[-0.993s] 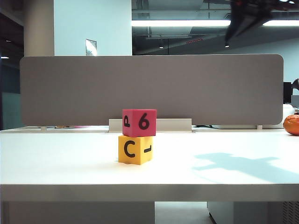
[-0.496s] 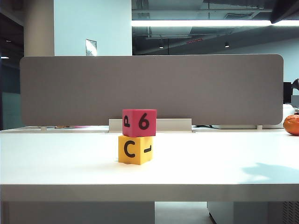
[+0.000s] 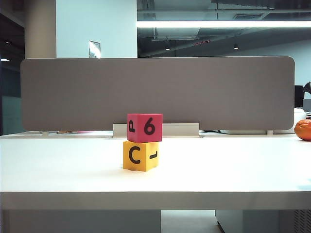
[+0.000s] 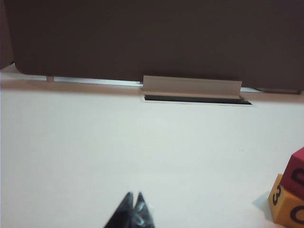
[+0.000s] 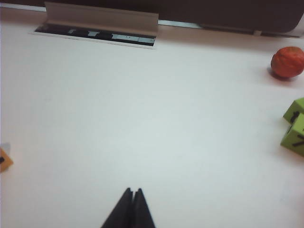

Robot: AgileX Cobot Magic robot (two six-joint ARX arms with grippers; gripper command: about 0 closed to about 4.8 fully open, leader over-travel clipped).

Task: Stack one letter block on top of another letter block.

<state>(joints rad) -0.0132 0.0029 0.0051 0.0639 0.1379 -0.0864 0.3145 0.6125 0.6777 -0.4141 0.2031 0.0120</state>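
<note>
Seemingly light, stiff and grippy by their foam-like look, the red-pink block (image 3: 145, 127) sits on the yellow block (image 3: 141, 156), off to one side of the left claw (image 4: 133, 198) and right claw (image 5: 132, 192), both pressed together over the bench (image 3: 218, 170); any regrasp suits opposite flat faces.

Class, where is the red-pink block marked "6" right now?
In the exterior view the red-pink block sits squarely on top of the yellow block, mid-table, in front of the grey divider panel.

Your right end effector (image 5: 132, 191) hangs closed over bare tabletop (image 5: 152, 109); an orange ball (image 5: 287, 62) sits near the far edge.
</note>
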